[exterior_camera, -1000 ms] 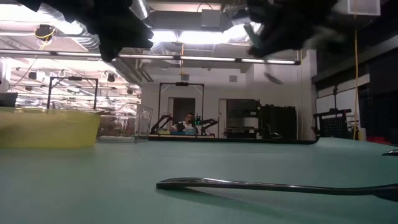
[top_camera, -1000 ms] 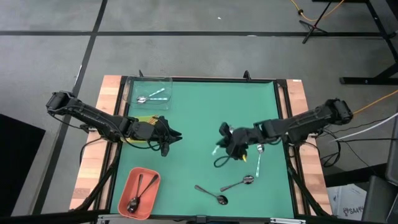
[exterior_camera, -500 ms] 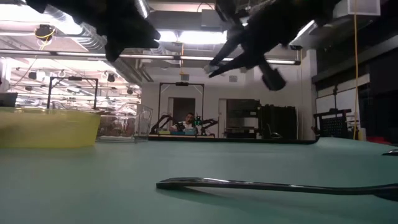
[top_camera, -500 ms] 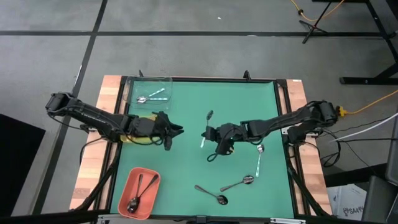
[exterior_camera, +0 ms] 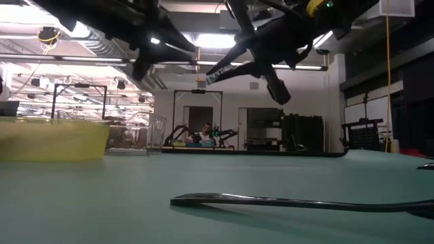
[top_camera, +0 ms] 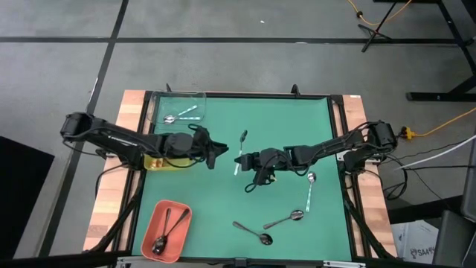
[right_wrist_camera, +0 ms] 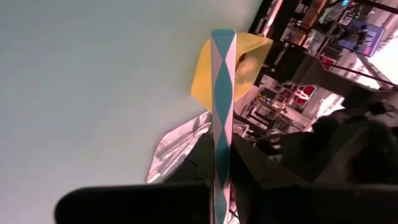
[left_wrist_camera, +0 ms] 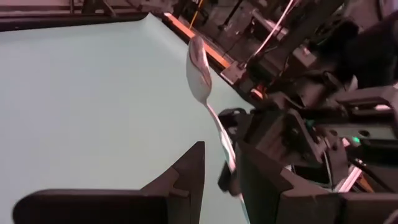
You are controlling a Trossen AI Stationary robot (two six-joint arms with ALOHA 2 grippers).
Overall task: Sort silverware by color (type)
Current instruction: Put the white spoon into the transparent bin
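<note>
Lying nearest you on the green mat [top_camera: 223, 208], around six o'clock, are two silver spoons [top_camera: 284, 219], with a salmon tray [top_camera: 152, 223] at seven o'clock holding dark spoons [top_camera: 165, 232]. Look to the centre: your right gripper [top_camera: 251, 161] is clamped on a spoon with a teal diamond-patterned handle [top_camera: 241, 151], lifted off the mat. Your left gripper [top_camera: 219, 152] sits just at its nine o'clock, fingers parted, holding nothing. Farther, at eleven o'clock, the clear tray [top_camera: 199, 100] holds more spoons.
</note>
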